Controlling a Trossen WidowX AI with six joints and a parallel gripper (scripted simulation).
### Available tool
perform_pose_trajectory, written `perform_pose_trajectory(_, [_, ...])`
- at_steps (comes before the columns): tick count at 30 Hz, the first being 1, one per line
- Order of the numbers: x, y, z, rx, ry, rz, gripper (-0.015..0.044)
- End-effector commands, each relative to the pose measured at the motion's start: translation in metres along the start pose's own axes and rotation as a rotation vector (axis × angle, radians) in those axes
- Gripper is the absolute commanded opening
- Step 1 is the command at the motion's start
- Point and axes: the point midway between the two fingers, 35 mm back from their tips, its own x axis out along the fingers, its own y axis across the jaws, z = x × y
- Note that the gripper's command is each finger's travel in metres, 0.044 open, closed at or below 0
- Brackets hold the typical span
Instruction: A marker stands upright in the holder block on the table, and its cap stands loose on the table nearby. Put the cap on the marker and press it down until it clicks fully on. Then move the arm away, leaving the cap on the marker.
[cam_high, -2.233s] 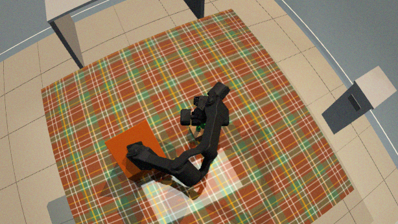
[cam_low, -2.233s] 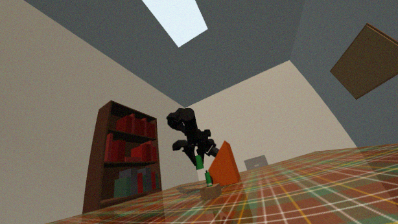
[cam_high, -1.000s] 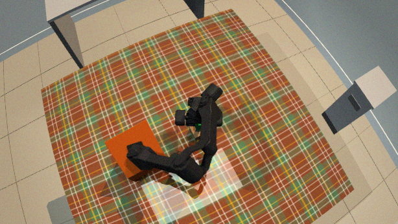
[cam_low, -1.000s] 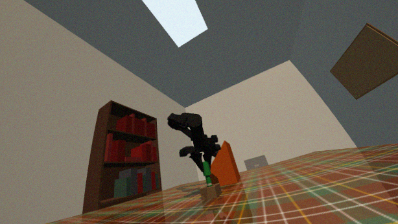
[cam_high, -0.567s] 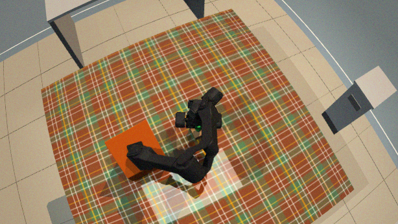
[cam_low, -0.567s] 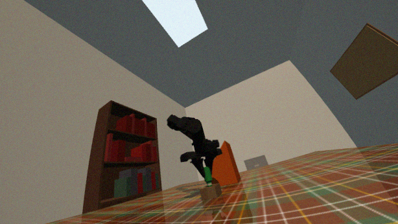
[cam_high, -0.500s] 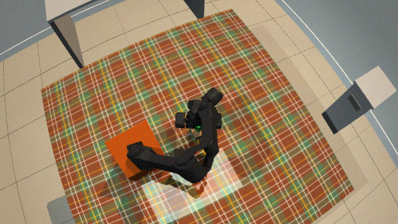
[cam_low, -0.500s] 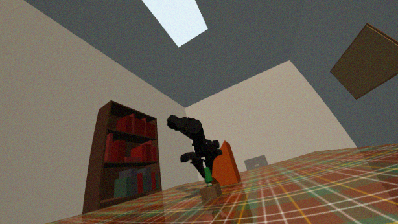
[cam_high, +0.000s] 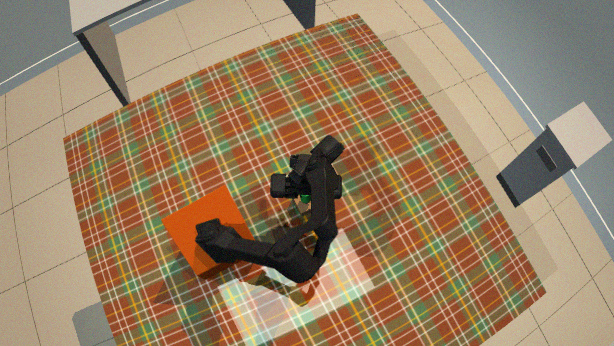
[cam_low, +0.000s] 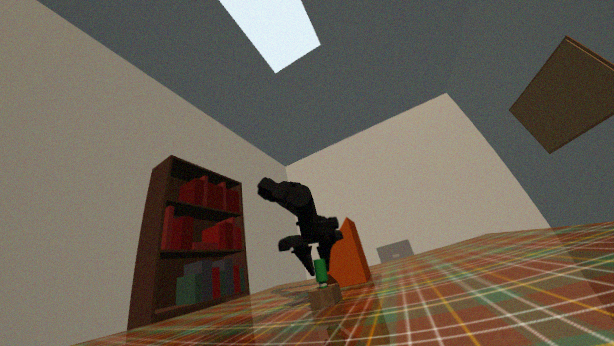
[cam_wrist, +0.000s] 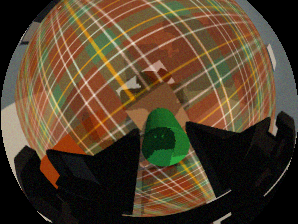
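One black arm (cam_high: 280, 250) bends over the table (cam_high: 440, 210), which is covered in a red, green and yellow checked pattern. Its pincer (cam_low: 314, 256) points down at a green cap (cam_low: 320, 271). The cap sits on top of the marker, and the marker stands straight up in a small brown holder block (cam_low: 325, 296). From the wrist view, the green cap (cam_wrist: 164, 137) shows between the two dark fingers, with a gap on each side, so the pincer is spread apart and is not pinching anything. The brown block peeks out just past the cap, toward 12 o'clock in that view. From the top view, only a tiny bit of green (cam_high: 303, 198) can be seen under the arm, near the middle of the table. An orange block (cam_high: 200, 220) sits on the table at about 8 o'clock from the cap, and the bottom of the arm rests on it. In the exterior view, a dark brown bookshelf (cam_low: 150, 240) with red, green and grey books stands by the wall at 9 o'clock from the arm. A bright window (cam_low: 270, 30) shines up high at 12 o'clock.
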Motion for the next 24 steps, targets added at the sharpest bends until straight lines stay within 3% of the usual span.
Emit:
perform_pose_trajectory(1, [0.0,0.0,0.0,0.0,0.0,0.0,0.0341])
perform_pose_trajectory(5, [0.0,0.0,0.0,0.0,0.0,0.0,0.044])
perform_pose_trajectory(9, [-0.012,-0.001,0.001,0.0,-0.002,0.001,0.044])
perform_pose_trajectory(13, [-0.072,0.0,0.001,0.0,-0.003,0.002,0.044])
perform_pose_trajectory(19, [-0.075,0.0,0.001,0.0,-0.002,0.002,0.044])
perform_pose_trajectory(24, [-0.072,0.001,0.002,0.344,-0.002,0.0,0.0309])
